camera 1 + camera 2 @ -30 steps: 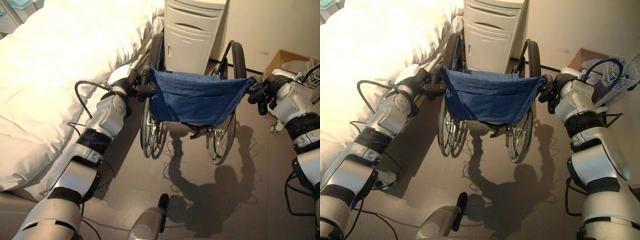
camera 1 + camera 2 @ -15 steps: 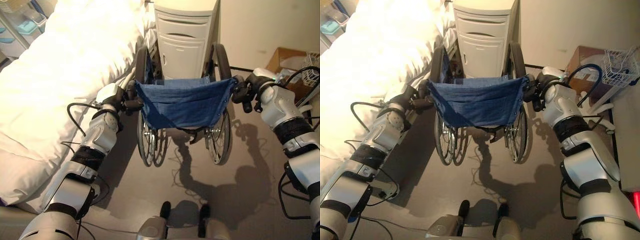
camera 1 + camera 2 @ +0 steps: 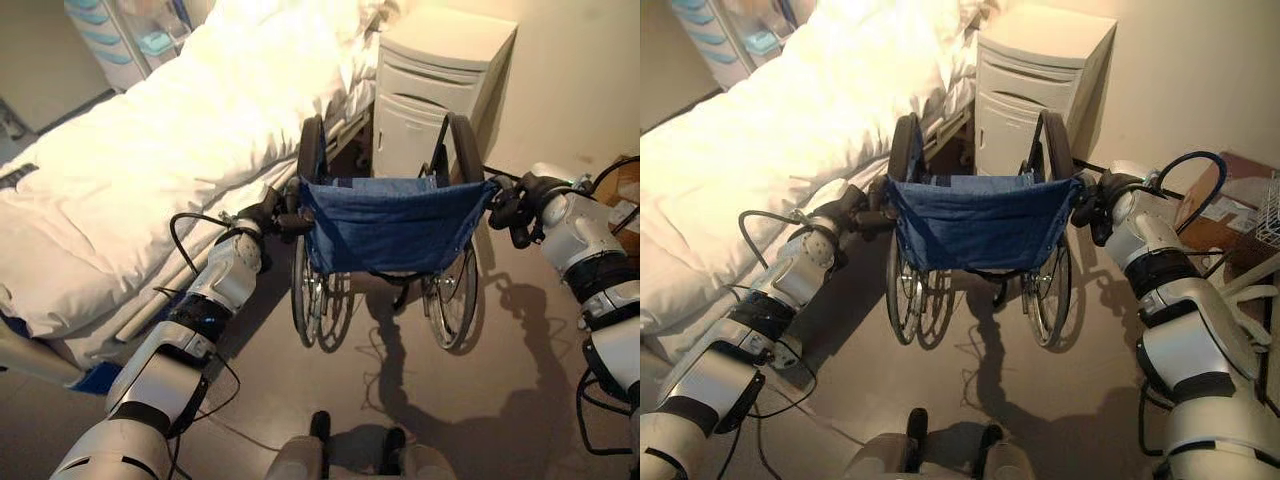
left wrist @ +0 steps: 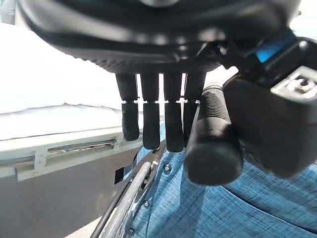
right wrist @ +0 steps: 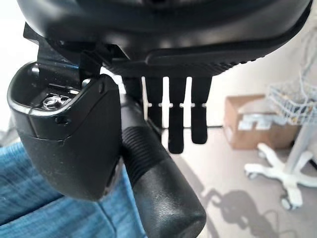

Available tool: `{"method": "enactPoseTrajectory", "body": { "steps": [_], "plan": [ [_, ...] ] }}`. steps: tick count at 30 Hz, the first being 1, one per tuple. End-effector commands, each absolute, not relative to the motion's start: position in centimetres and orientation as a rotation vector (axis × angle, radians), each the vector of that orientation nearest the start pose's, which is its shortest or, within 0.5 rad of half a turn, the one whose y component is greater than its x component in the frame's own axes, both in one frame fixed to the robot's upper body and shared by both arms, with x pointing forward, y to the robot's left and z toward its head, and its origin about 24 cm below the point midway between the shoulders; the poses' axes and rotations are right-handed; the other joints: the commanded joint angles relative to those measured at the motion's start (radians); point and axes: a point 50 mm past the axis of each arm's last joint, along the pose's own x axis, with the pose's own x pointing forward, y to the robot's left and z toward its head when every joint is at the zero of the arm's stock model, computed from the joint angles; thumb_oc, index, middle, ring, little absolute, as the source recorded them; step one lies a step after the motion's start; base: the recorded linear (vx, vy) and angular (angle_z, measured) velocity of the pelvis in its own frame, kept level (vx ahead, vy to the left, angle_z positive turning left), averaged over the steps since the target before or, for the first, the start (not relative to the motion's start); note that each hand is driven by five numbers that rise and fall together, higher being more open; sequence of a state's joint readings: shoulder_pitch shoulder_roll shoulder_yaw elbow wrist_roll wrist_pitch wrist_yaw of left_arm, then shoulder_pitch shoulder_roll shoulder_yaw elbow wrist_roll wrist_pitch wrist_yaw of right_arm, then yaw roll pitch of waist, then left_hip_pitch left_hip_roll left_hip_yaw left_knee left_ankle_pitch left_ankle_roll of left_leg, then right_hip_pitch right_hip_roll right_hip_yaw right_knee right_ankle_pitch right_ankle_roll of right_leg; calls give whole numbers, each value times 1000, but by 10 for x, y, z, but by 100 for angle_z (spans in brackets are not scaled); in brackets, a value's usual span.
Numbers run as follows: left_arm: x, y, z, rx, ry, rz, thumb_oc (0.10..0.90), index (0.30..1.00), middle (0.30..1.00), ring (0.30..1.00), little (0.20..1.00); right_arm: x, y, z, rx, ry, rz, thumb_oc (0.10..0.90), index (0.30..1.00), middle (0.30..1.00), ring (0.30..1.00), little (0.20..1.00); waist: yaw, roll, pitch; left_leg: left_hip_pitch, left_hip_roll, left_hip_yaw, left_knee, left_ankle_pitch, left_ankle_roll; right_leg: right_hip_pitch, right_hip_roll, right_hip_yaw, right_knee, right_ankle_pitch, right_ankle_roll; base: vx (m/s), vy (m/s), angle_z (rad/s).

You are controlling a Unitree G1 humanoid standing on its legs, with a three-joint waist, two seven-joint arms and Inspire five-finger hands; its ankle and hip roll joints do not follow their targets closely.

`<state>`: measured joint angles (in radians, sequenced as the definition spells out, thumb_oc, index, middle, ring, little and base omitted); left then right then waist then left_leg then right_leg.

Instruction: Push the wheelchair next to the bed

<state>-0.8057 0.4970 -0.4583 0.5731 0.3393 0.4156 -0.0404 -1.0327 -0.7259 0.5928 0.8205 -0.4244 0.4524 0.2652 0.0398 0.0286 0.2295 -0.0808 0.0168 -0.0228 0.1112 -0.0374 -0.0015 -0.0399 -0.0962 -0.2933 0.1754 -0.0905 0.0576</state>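
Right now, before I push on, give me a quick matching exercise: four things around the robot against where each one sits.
Things:
1. bed
2. cabinet
3. wheelchair
4. cardboard box

Places:
A. against the wall, straight beyond the wheelchair
B. on the floor at the robot's right
C. along the robot's left
D. directly ahead, both handles in the left hand and right hand

Pairs: 1-C, 2-A, 3-D, 4-B
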Motion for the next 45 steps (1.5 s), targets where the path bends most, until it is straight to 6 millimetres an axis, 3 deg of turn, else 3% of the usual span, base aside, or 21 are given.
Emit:
{"method": "enactPoseTrajectory", "body": {
  "steps": [1,2,3,8,10,13,21,27,32,36,45],
  "plan": [
    [383,202,108,1286,362,-88,400,300,300,300,300,406,-196,177,-1514,240,158,593,589,589,589,589,51,-55,95,74,-32,23,-63,39,-9,31,-62,87,-85,134,93,21,56,6],
    [383,202,109,1283,366,-84,505,458,458,458,458,406,-199,176,-1497,257,150,800,900,900,900,900,49,-55,92,78,-33,25,-69,39,-8,29,-64,86,-83,134,95,23,62,9],
    [383,204,108,1276,388,-84,800,900,900,900,900,405,-202,173,-1473,283,156,800,900,900,900,900,46,-55,88,84,-31,27,-76,37,-5,24,-67,87,-78,134,98,27,64,10],
    [381,210,103,1118,440,-61,800,900,900,900,900,404,-204,173,-1365,343,170,800,900,900,900,900,43,-62,80,101,-25,40,-77,27,2,26,-71,93,-73,133,102,11,31,2],
    [374,215,91,935,493,-51,800,900,900,900,900,400,-210,172,-1185,412,208,800,900,900,900,900,38,-69,74,122,-19,47,-78,20,2,37,-71,99,-80,136,103,44,14,-4],
    [367,224,81,795,527,-41,800,900,900,900,900,396,-211,174,-1060,425,242,800,900,900,900,900,34,-72,66,137,-17,52,-79,15,2,45,-68,104,-82,137,102,44,13,-7],
    [345,259,63,517,593,21,800,900,900,900,900,392,-228,208,-889,312,117,800,900,900,900,900,27,-66,28,182,-13,59,-77,1,3,75,-58,116,-76,122,89,60,13,-4],
    [330,255,41,87,578,-6,800,900,900,900,900,387,-239,232,-787,161,48,800,900,900,900,900,16,-64,-5,209,-12,71,-76,-17,5,95,-49,127,-81,110,84,61,18,-8],
    [308,255,14,-259,529,-9,800,900,900,900,900,375,-267,240,-741,91,-30,800,900,900,900,900,2,-68,-20,224,-13,83,-75,-33,9,100,-45,140,-87,106,83,31,14,-3],
    [283,265,-6,-606,437,-5,800,900,900,900,900,356,-308,241,-654,82,-110,800,900,900,900,900,-11,-79,-21,233,-11,96,-73,-47,14,102,-42,152,-93,104,82,26,0,-3],
    [249,286,-26,-922,342,10,800,900,900,900,900,310,-384,221,-236,74,-227,800,900,900,900,900,-35,-110,-27,232,-4,125,-66,-74,20,96,-33,158,-104,105,85,30,-40,-6]
  ]
}}
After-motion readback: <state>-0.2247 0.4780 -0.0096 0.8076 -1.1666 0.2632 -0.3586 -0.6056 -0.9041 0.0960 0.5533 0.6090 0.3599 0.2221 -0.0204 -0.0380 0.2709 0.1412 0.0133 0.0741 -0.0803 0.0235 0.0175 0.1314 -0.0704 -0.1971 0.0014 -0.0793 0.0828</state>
